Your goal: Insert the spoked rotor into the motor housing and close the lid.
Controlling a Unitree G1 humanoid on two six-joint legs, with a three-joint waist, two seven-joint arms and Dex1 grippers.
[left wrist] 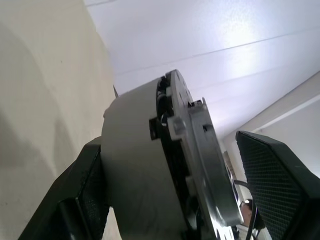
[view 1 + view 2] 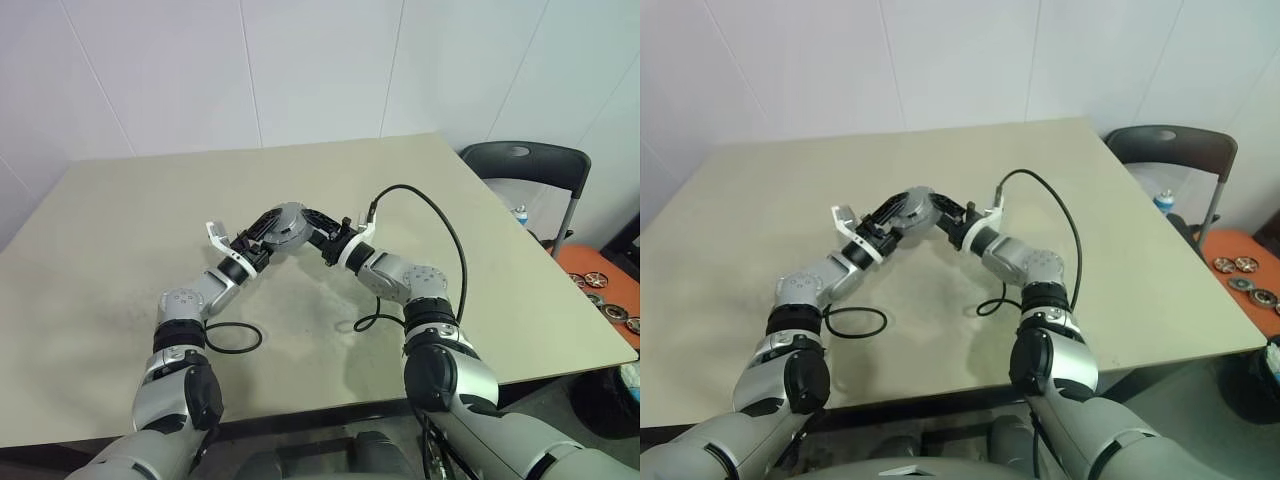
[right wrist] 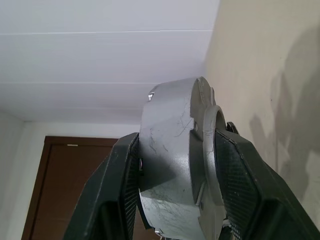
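Apparently near done: at centre frame above the counter (image 2: 120, 220), the lid (image 3: 167, 165) sits on the housing (image 1: 200, 165), right tool (image 3: 175, 175) clamping it, left tool (image 1: 175, 190) wide around it.

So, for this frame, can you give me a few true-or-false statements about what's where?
1. The right gripper clamps the grey unit on both sides. True.
2. The unit lies on the chair. False: it is over the table.
3. The chair stands off the table's right side. True.
4. The cable looped on the table is red. False: it is black.
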